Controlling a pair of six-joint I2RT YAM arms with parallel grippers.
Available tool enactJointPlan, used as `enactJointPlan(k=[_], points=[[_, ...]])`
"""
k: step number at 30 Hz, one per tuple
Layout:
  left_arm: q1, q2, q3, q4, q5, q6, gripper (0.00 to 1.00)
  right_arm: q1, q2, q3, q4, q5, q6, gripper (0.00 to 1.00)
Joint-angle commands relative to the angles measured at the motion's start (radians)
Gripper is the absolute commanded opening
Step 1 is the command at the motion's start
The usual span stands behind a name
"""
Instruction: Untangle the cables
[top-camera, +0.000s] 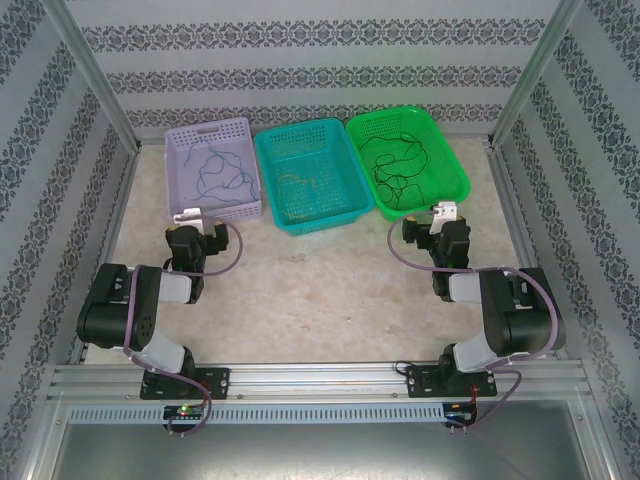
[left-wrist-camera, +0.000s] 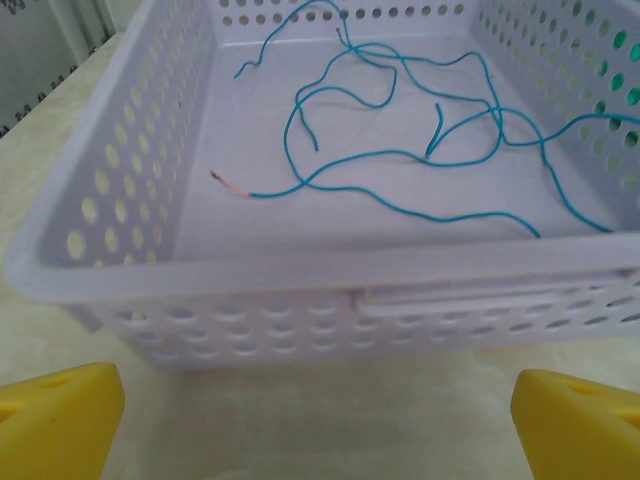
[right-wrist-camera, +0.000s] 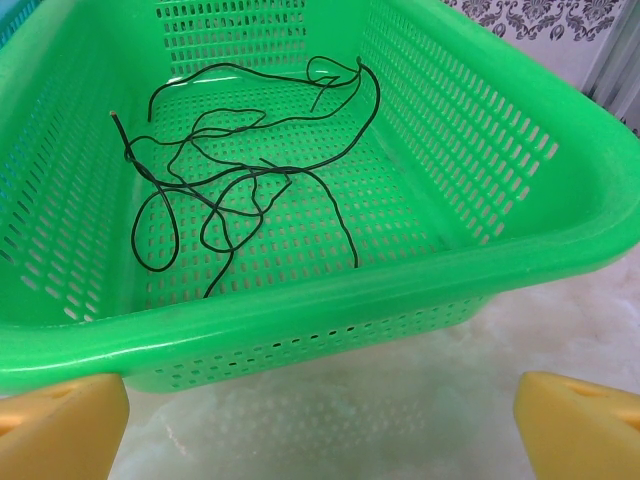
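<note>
The left gripper (left-wrist-camera: 320, 425) and the right gripper (right-wrist-camera: 320, 430) are spread wide, holding nothing. Best, I think, is to pinch one loose end of the blue cable (left-wrist-camera: 300, 188) and pull slowly.

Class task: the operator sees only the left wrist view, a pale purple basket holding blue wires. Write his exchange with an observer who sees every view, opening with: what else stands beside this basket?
Observer: Two more baskets stand in a row to its right: a teal basket in the middle, then a green basket.
Operator: Is anything in the green one?
Observer: Thin black wires, looped over each other on its floor.
Operator: Where is the right pincer?
Observer: The right pincer is open and empty, facing the green basket's near wall.
</note>
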Motion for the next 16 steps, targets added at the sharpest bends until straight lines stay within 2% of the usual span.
enactJointPlan(k=[1,16], points=[[0.012,0.001,0.011,-0.001,0.024,0.02,1.0,0.0,0.003,0.016,0.003,0.014,-0.004,0.98],[0.003,0.003,0.011,0.001,0.005,0.024,1.0,-0.01,0.003,0.018,-0.002,-0.006,0.001,0.98]])
